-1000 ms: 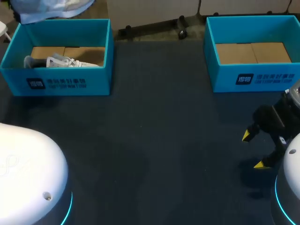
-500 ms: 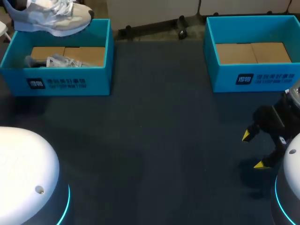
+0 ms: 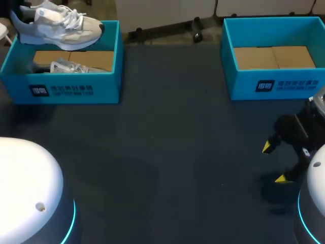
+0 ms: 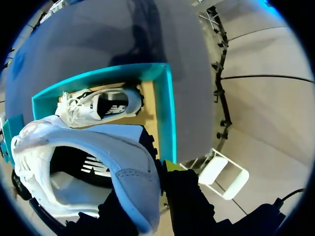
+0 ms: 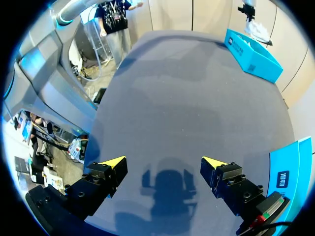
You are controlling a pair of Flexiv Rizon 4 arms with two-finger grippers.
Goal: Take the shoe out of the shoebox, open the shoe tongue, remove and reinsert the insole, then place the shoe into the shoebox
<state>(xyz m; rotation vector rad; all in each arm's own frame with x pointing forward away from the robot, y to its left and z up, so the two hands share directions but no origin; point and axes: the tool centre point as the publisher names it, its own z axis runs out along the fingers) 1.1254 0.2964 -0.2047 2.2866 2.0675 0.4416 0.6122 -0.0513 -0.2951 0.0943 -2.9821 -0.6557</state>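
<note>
One shoe (image 3: pixel 58 28) clamped by heel in left gripper (image 4: pixel 156 179) above shoebox (image 3: pixel 109 76), right gripper (image 5: pixel 165 162) spread open

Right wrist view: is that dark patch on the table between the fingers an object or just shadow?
Right wrist view: just shadow, cast by the right gripper onto the table under its open fingers. Head view: the same dark patch lies flat on the table beside the yellow tips, with no object in it.
</note>
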